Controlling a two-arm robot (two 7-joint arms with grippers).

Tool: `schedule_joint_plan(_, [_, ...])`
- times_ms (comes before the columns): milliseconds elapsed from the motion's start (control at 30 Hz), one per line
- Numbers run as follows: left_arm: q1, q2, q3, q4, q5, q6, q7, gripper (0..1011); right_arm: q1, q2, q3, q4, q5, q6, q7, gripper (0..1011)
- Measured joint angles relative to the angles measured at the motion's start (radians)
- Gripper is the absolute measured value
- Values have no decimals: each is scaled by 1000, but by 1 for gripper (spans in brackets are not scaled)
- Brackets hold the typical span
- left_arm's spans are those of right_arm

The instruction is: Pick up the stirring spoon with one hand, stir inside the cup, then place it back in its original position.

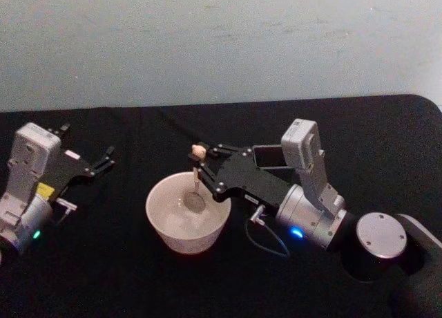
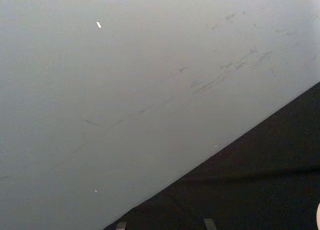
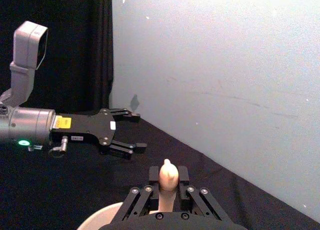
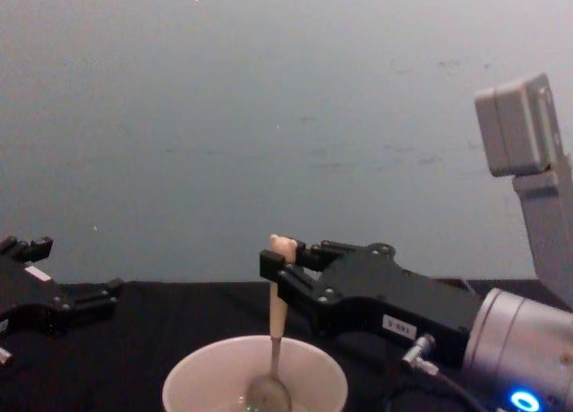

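Head view: the right hand (image 1: 200,162) reaches toward 10 o'clock across the desk (image 1: 345,138). It pinches the spoon (image 1: 196,180) by its beige handle above the cup (image 1: 162,225), near the 1 o'clock rim. The left hand (image 1: 105,159), fingers spread, sits parked at 9 o'clock, well apart.

Right wrist view: the bear head stands between the closed fingers.

Chest view: the spoon's axis runs 12 to 6, with its bowl inside the cup. Stirring appears to be underway.

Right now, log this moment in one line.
step: stir | right gripper: shut on stirring spoon | spoon bowl: inside cup | left gripper: open, parked left
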Motion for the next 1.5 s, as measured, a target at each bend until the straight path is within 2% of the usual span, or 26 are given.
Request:
schedule_joint_plan(333, [0,0,0,0,0,0,0,1001,-19,27,17,-21,0,13,4,212])
schedule_joint_plan(600, [0,0,0,0,0,0,0,1001,-76,74,22,-101,36,39,37,212])
schedule_joint_plan(833, [0,0,0,0,0,0,0,1001,-112,94,9,-165,69,54,58,212])
schedule_joint_plan(1100, [0,0,0,0,0,0,0,1001,-108,85,-15,-179,85,60,67,212])
schedule_joint_plan(1300, [0,0,0,0,0,0,0,1001,-70,50,-35,-139,70,46,51,212])
schedule_joint_plan(1500, [0,0,0,0,0,0,0,1001,-34,22,-36,-84,42,27,24,212])
